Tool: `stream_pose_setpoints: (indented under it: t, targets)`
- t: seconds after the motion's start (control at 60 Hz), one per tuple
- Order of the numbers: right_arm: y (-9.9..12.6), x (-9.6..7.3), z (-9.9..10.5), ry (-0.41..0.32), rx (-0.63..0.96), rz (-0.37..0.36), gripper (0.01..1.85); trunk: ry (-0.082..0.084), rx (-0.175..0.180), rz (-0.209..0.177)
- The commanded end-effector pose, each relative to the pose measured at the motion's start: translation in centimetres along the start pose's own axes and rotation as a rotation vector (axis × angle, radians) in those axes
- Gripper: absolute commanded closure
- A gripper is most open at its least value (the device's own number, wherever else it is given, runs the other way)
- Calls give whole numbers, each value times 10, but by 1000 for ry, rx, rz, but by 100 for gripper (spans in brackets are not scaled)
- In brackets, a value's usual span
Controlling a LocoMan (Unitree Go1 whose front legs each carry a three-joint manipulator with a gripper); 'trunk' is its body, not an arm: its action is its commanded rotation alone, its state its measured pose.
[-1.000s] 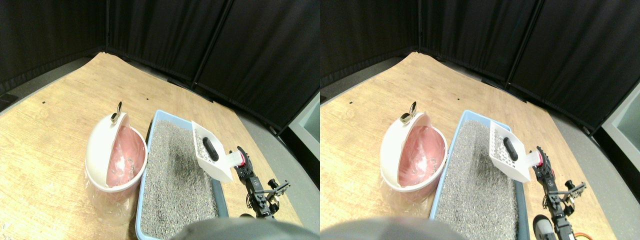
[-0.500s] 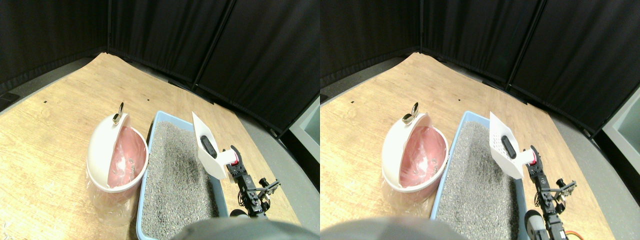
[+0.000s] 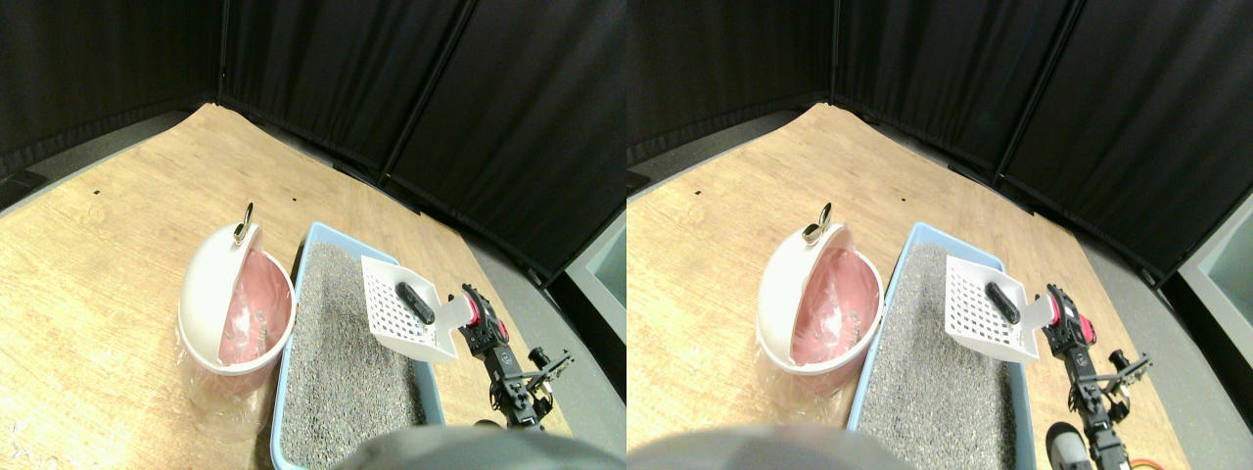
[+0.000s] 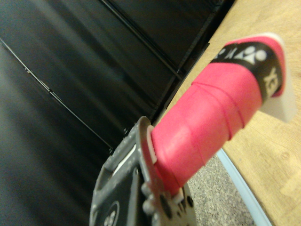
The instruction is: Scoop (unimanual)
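A white slotted scoop (image 3: 394, 309) hangs above the right side of the blue litter tray (image 3: 311, 235), which is filled with grey litter (image 3: 338, 367). A dark oblong lump (image 3: 415, 302) lies in the scoop near its handle end. My right gripper (image 3: 474, 319) reaches in from the lower right and is shut on the scoop's pink wrapped handle (image 4: 211, 120). In the wrist view that handle runs out from the jaw frame. Left of the tray stands a pink bin (image 3: 256, 318) with its white lid (image 3: 208, 289) tipped open.
The tray and bin rest on a wooden floor panel (image 3: 108, 264). Black curtains (image 3: 392, 78) close off the back and right. A clear plastic liner (image 3: 210, 411) spills out under the bin. Grey floor (image 3: 578, 352) lies past the panel's right edge.
The scoop has rolled from a steep, almost edge-on tilt to a flatter pose with its slotted face up. The dark lump stays in it. The camera has shifted slightly.
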Motion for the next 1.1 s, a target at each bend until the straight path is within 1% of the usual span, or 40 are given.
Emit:
stream_pose_setpoints:
  t: [0.017, 0.15, 0.233, 0.283, 0.333, 0.367, 0.433, 0.55, 0.7, 0.717, 0.95, 1.1]
  targets:
    - [11, 2, 19, -66, -31, 45, 180, -16, -12, 21]
    - [22, 6, 30, -39, -153, 86, 180, -15, -24, 40]
    - [27, 7, 33, -27, -193, 108, 180, -17, -33, 54]
    - [32, 10, 34, -19, -222, 148, 180, -18, -41, 65]
    - [35, 12, 34, -10, -232, 156, 180, -20, -46, 71]
    - [37, 13, 35, -1, -234, 161, 180, -21, -51, 79]
    - [41, 16, 35, 1, -240, 202, 180, -23, -60, 92]
    - [47, 19, 34, 9, -238, 199, 180, -23, -75, 117]
    - [56, 23, 29, 27, -224, 224, 180, -28, -95, 147]
    - [59, 24, 27, 35, -219, 233, 180, -28, -98, 151]
    - [75, 27, 19, 93, -202, 230, 180, -29, -127, 192]
    - [85, 31, 13, 119, -201, 277, 180, -31, -146, 215]
